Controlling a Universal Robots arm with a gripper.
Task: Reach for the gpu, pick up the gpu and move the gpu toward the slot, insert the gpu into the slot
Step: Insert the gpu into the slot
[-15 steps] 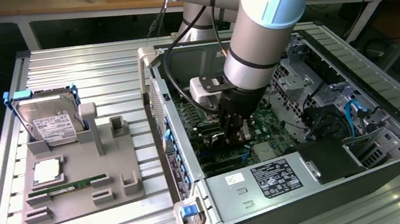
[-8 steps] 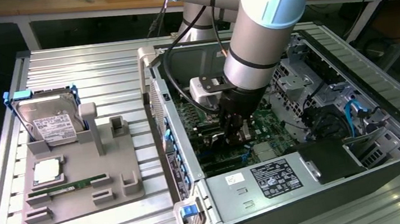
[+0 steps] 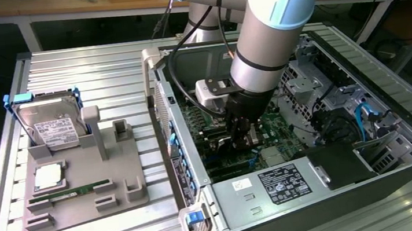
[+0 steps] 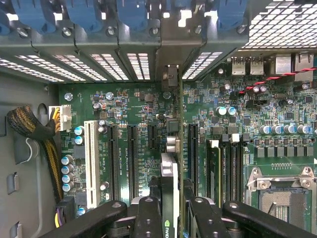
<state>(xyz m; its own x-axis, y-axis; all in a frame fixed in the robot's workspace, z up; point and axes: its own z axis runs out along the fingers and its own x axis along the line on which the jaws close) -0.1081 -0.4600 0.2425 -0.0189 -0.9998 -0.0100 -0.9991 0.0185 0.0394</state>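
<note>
In the exterior view, the gripper (image 3: 237, 137) reaches down into the open computer case (image 3: 390, 100) at frame centre, over the green motherboard (image 3: 269, 123); the gpu is hard to make out there. In the wrist view, the gpu (image 4: 171, 198) stands edge-on between the two black fingers (image 4: 148, 218), which clamp it from either side, above the motherboard.

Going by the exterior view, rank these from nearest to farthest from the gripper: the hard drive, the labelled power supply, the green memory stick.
1. Power supply: inside the case, just below the gripper.
2. Green memory stick: on the grey fixture, toward the exterior view's left.
3. Hard drive: upright at the fixture's far left end.
</note>
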